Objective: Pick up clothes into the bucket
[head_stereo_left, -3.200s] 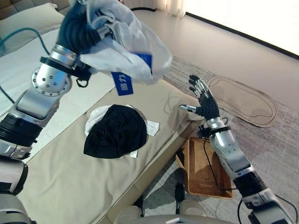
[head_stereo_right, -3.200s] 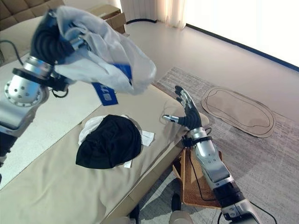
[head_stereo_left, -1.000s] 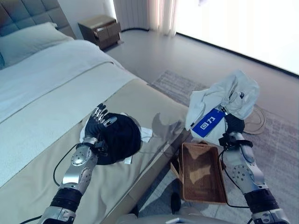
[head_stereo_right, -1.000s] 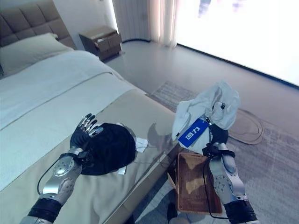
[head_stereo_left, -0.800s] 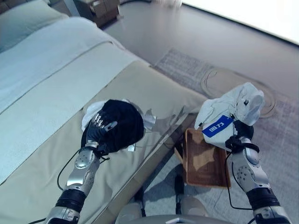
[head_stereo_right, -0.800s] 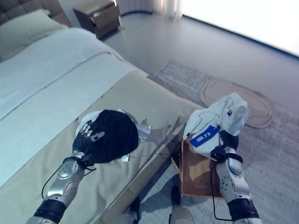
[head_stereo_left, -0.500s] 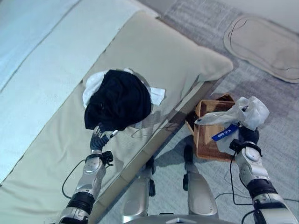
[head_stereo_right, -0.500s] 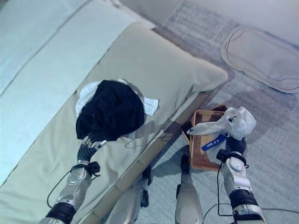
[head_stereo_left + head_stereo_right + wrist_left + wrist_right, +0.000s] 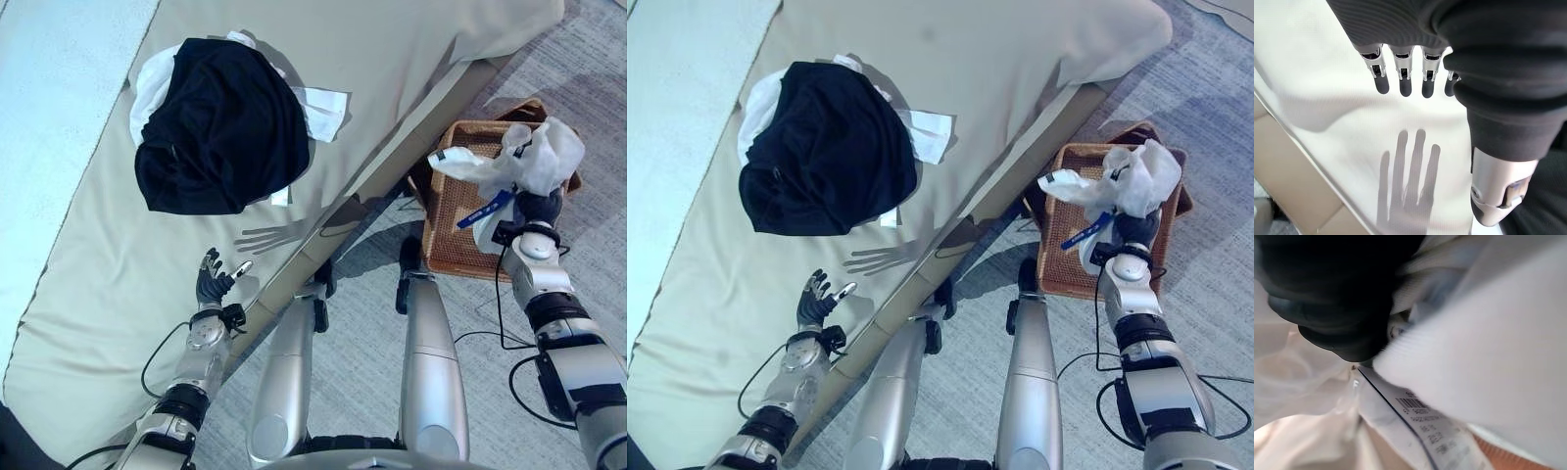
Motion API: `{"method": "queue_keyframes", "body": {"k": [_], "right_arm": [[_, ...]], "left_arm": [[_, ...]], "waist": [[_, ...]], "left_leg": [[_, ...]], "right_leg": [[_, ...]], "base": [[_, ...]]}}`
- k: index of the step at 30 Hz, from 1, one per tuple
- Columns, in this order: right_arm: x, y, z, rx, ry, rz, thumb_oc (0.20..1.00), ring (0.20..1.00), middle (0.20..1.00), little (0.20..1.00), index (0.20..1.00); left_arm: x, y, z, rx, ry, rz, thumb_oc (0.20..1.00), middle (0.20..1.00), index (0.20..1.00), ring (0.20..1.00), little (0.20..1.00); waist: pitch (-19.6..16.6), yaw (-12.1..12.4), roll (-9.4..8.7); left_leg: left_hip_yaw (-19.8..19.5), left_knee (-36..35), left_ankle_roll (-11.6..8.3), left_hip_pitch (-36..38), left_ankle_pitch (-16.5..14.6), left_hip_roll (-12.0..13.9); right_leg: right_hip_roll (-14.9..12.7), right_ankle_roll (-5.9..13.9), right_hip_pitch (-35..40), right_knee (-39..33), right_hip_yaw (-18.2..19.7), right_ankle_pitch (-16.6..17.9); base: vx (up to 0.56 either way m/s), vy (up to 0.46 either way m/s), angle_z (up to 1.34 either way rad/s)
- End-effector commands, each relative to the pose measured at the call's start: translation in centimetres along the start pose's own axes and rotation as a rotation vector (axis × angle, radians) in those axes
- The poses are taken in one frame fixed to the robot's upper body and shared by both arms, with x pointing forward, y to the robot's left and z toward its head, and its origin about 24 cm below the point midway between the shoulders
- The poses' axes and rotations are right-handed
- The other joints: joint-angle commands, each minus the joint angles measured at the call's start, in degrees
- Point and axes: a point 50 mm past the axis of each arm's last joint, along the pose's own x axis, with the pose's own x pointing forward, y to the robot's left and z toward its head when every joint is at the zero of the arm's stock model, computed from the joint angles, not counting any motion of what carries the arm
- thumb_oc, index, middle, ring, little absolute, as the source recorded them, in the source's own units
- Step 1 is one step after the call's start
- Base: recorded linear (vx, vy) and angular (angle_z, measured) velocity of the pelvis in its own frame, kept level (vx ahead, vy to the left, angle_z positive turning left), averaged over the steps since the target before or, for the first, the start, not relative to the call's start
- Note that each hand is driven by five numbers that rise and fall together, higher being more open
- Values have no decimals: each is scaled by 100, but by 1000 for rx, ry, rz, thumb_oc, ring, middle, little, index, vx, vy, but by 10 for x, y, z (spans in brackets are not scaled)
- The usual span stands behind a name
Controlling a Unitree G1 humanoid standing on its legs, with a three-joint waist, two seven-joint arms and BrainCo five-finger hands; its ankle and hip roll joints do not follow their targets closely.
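- The right robot hand (image 9: 537, 208) hangs over the wicker basket (image 9: 453, 257) on the floor, bunched up in a white garment (image 9: 544, 162) with a blue tag (image 9: 487, 209) dangling under it. In its wrist view the cloth wraps so closely round the dark cover that the fingers are hidden, so I cannot tell how tightly they grip; the cloth hangs from the hand all the same.
- Directly below that hand is the basket's open mouth, and part of the garment trails toward the basket's bed-side rim. To do this step well, I would bring the hand down and centre it over the weave before letting go, so the loose tail falls inside and does not drape over the rim.
- A full spread of the fingers is likely needed, since cloth of this kind tends to snag on fingertips; a small shake may help it drop.
- The left robot hand (image 9: 213, 282) floats above the beige bed cover (image 9: 118, 294) with straight, spread fingers, holding nothing; its shadow lies on the cover just beyond it.
- Farther out from the left hand, up the bed, lies the black garment (image 9: 220, 127) on top of a white garment underneath (image 9: 323, 106). These look like the next clothes to collect, well apart from the basket.
- The basket sits close against the bed frame, so the arm should stay clear of the mattress edge on the way down.
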Motion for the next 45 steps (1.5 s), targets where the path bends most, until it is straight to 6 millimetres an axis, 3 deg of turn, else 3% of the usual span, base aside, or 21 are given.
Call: {"method": "queue_keyframes", "body": {"k": [1,7,10,16,24,25,26,27,28,29,30,31,32,33,34,35,38,42,43,44,45], "right_arm": [[21,-39,19,-181,-37,-131,1000,1000,1000,1000,1000],[30,-74,9,-402,112,-186,1000,1000,1000,1000,1000],[30,-79,4,-423,154,-199,1000,1000,1000,1000,1000],[26,-71,-2,-379,144,-189,1000,1000,1000,1000,1000],[12,-50,-29,-351,164,-108,1000,1000,1000,1000,1000],[7,-44,-36,-342,171,-91,1000,1000,1000,1000,1000],[-6,-27,-51,-338,170,-33,1000,1000,1000,1000,1000],[-7,-27,-53,-341,174,-32,1000,1000,1000,1000,1000],[-23,-4,-63,-332,134,66,1000,1000,1000,1000,1000],[-24,-4,-65,-334,138,67,1000,1000,1000,1000,1000],[-45,18,-72,-391,51,244,1000,1000,1000,1000,1000],[-46,18,-72,-392,52,245,1000,1000,1000,1000,1000],[-59,24,-82,-460,24,356,1000,1000,1000,1000,1000],[-59,24,-82,-460,25,356,1000,1000,1000,1000,1000],[-73,30,-92,-534,8,455,1000,1000,1000,1000,1000],[-73,30,-92,-534,9,455,1000,1000,1000,1000,1000],[-104,42,-112,-595,2,616,1000,1000,1000,1000,1000],[-124,46,-122,-632,-14,712,1000,1000,1000,1000,1000],[-135,46,-128,-644,-22,761,1000,1000,1000,1000,1000],[-135,46,-128,-644,-21,761,1000,1000,1000,1000,1000],[-143,44,-131,-626,-11,775,1000,1000,1000,1000,1000]], "left_arm": [[-2,12,5,-6,-43,54,1000,1000,1000,1000,1000],[-1,8,8,0,-50,22,1000,1000,1000,1000,1000],[1,4,14,-13,-63,9,1000,1000,1000,1000,1000],[10,4,34,-50,-130,30,1000,1000,1000,1000,1000],[19,22,84,-51,-334,135,1000,1000,1000,1000,1000],[21,28,98,1,-393,172,1000,1000,1000,1000,1000],[21,42,125,117,-513,254,1000,1000,1000,1000,1000],[20,43,124,121,-509,255,1000,1000,1000,1000,1000],[19,57,144,193,-596,335,1000,1000,1000,1000,1000],[19,57,143,197,-592,335,1000,1000,1000,1000,1000],[14,69,169,307,-713,393,1000,1000,1000,1000,1000],[13,69,169,308,-712,393,1000,1000,1000,1000,1000],[15,81,180,428,-745,458,1000,1000,1000,1000,1000],[15,81,180,428,-745,458,1000,1000,1000,1000,1000],[20,88,189,504,-753,487,1000,1000,1000,1000,1000],[20,88,189,504,-753,487,1000,1000,1000,1000,1000],[30,91,213,681,-779,514,1000,1000,1000,1000,1000],[35,99,222,839,-772,541,1000,1000,1000,1000,1000],[38,104,227,919,-755,557,1000,1000,1000,1000,1000],[38,103,227,919,-755,556,1000,1000,1000,1000,1000],[39,108,227,976,-733,555,1000,1000,1000,1000,1000]], "waist": [[-72,-20,158],[-72,74,190],[-72,67,189],[-72,61,165],[-72,40,70],[-72,27,64],[-72,9,3],[-72,17,-4],[-72,-33,-93],[-72,-23,-96],[-72,-73,-216],[-72,-73,-222],[-72,-136,-362],[-72,-129,-367],[-72,-209,-501],[-72,-202,-504],[-72,-404,-774],[-72,-496,-1009],[-72,-568,-1164],[-72,-556,-1166],[-73,-582,-1225]], "left_leg": [[19,774,10,-397,-509,-78],[-1,615,48,-450,-447,-166],[-20,511,59,-413,-406,-202],[-73,271,79,-282,-325,-231],[-121,-199,57,65,-159,-215],[-121,-255,53,123,-143,-200],[-57,-405,76,130,64,-161],[-97,-387,46,249,-98,-160],[-30,-486,77,262,60,-123],[-70,-468,48,381,-105,-119],[43,-561,84,383,56,-88],[46,-569,84,398,58,-86],[115,-607,92,546,20,-40],[119,-614,92,554,22,-38],[181,-623,95,686,-12,3],[184,-628,95,693,-11,4],[331,-555,101,906,-102,97],[488,-387,139,977,-222,201],[608,-219,166,968,-318,286],[615,-212,166,967,-324,291],[622,-45,171,1037,-599,375]], "right_leg": [[-29,101,3,96,-85,-115],[-59,81,-98,31,-102,-89],[-65,88,-53,-55,-128,-69],[-58,135,107,-320,-156,26],[-20,240,498,-915,-217,296],[-11,263,564,-1015,-225,346],[14,265,630,-1318,-295,649],[31,307,733,-1271,-255,481],[75,313,801,-1563,-275,793],[94,354,904,-1516,-238,624],[120,360,983,-1816,-276,939],[123,360,999,-1828,-274,944],[158,397,1142,-2016,-237,1051],[161,397,1149,-2024,-233,1055],[192,442,1309,-2199,-196,1150],[194,442,1316,-2206,-194,1152],[284,523,1588,-2510,-45,1327],[412,564,1666,-2629,121,1406],[486,591,1673,-2666,229,1440],[491,591,1671,-2665,235,1441],[580,654,1765,-2644,297,1299]], "base": [[0,0,0],[9,11,3],[2,29,9],[0,15,3],[-12,13,-1],[-111,45,-2],[-23,31,-1],[-105,20,-5],[74,1,-13],[-103,13,-24],[-16,8,-22],[-105,25,-21],[-8,16,-14],[-10,44,-22],[-2,28,-20],[-4,67,-26],[7,66,-35],[20,75,-36],[18,93,-37],[114,123,-39],[109,61,-37]]}}
